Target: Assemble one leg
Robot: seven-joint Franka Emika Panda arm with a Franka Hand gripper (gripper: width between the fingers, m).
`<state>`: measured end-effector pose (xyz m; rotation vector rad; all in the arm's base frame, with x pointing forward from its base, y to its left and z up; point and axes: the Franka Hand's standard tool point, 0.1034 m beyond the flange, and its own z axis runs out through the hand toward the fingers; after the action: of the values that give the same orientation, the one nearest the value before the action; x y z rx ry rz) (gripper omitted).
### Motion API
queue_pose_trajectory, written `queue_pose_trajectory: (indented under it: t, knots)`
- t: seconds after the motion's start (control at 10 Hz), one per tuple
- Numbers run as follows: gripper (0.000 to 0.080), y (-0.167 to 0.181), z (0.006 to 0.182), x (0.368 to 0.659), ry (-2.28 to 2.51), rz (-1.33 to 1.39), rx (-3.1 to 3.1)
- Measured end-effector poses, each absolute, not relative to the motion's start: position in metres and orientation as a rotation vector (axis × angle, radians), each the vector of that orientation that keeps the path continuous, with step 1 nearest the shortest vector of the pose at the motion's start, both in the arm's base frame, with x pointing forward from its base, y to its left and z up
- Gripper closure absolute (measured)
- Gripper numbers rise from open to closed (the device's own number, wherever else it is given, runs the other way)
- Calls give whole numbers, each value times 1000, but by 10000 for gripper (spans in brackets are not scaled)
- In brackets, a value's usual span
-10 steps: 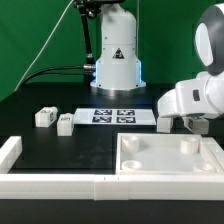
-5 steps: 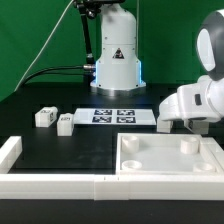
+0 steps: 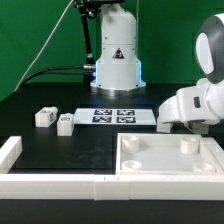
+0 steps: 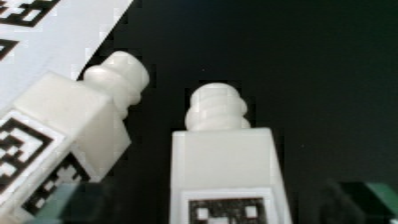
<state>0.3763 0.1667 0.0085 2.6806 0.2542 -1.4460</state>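
item 1: leg (image 4: 222, 165). small white block with a ridged peg at one end and a black-and-white tag on its upper face. it lies flat on the dark desk (image 3: 60, 150), and in the wrist view it sits between the two fingertips (image 4: 365, 198), peg pointing away from them.
item 2: second leg (image 4: 75, 115). same make, lying just beside item 1 at a slight angle to it, near a corner of the marker board (image 3: 112, 116).
item 3: tool (image 4: 214, 200). fingers spread wide apart, one on each side of item 1, gripping nothing. whether either finger touches a leg cannot be told.
item 4: arm (image 3: 195, 103). white housing, low over the desk at the exterior view's right. items 1 and 2 show just below it in that view.
item 5: outer leg (image 3: 43, 117) and inner leg (image 3: 65, 124). both lie at the exterior view's left, well apart from the tool.
item 6: white panel (image 3: 165, 160). large, with corner recesses, at the front right in the exterior view.
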Motion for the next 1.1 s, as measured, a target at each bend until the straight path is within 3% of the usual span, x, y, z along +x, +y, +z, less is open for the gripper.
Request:
queue_pose_trajectory:
  t: [0.1,0.2,0.3,0.8,1.1]
  knots:
    - [396,167,8,376,254,-1446,2681]
    - [396,167,9,376,254,-1446,2681]
    - [514,166,9,376,254,-1446,2681]
    - [514,165,11,377,255,-1451,2680]
    - [512,154,53,390,232,-1443,2689]
